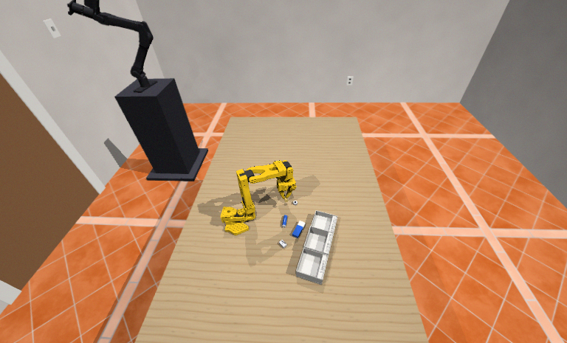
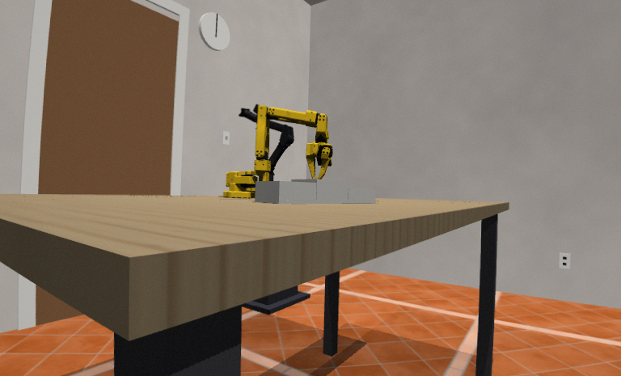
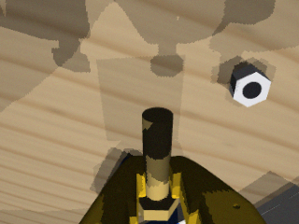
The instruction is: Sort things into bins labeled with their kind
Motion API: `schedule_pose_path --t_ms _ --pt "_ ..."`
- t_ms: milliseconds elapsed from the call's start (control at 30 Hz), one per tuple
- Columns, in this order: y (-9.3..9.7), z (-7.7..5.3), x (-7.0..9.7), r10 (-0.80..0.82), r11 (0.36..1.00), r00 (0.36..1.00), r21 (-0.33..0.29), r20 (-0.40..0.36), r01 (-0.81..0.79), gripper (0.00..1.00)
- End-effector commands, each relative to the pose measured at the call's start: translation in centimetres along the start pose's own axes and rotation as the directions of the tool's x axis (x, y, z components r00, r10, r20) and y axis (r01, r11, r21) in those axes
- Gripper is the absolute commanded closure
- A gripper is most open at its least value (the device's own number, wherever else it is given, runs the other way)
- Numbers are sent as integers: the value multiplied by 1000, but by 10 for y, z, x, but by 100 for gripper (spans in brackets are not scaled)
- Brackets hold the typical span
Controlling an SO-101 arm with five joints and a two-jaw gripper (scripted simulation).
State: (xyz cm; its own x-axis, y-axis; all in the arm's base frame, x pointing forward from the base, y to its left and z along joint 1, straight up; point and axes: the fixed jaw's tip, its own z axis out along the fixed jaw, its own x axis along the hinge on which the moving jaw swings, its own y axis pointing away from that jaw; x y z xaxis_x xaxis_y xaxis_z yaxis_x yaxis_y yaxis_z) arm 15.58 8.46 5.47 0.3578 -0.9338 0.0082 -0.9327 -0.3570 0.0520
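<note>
My gripper (image 1: 286, 192) hangs above the table, left of the far end of the bins, and is shut on a small bolt (image 3: 157, 149) with a six-sided head and a brass-coloured shank. The bolt sticks out past the fingertips in the wrist view. A white hex nut (image 1: 294, 202) lies on the wood just beside the gripper and also shows in the wrist view (image 3: 250, 89). A blue cylinder (image 1: 284, 220), a blue and white block (image 1: 297, 229) and a small grey piece (image 1: 282, 243) lie between the arm's base and the bins.
A row of three grey open bins (image 1: 317, 246) stands right of the loose things; it hides them in the exterior view (image 2: 314, 191), where my gripper (image 2: 318, 172) hangs above it. The arm's yellow base (image 1: 235, 217) sits to the left. The labels are too small to read.
</note>
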Motion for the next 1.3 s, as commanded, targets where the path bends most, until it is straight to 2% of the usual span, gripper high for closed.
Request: schedule_pose_path --t_ms 0,167,600,800,867,1100,1267 --pt "-8 -15 13 -66 996 998 67 5 66 100" --pt "-9 -17 22 -105 992 994 67 1 105 100" --pt "-11 -19 28 -133 989 991 71 -2 133 100" --pt "-16 -24 45 -210 974 978 83 -13 211 100" --pt "-16 -24 45 -210 974 978 83 -13 211 100" --pt "-20 -30 71 -317 943 948 95 -35 319 100" --pt "-21 -33 83 -361 926 932 98 -46 364 100"
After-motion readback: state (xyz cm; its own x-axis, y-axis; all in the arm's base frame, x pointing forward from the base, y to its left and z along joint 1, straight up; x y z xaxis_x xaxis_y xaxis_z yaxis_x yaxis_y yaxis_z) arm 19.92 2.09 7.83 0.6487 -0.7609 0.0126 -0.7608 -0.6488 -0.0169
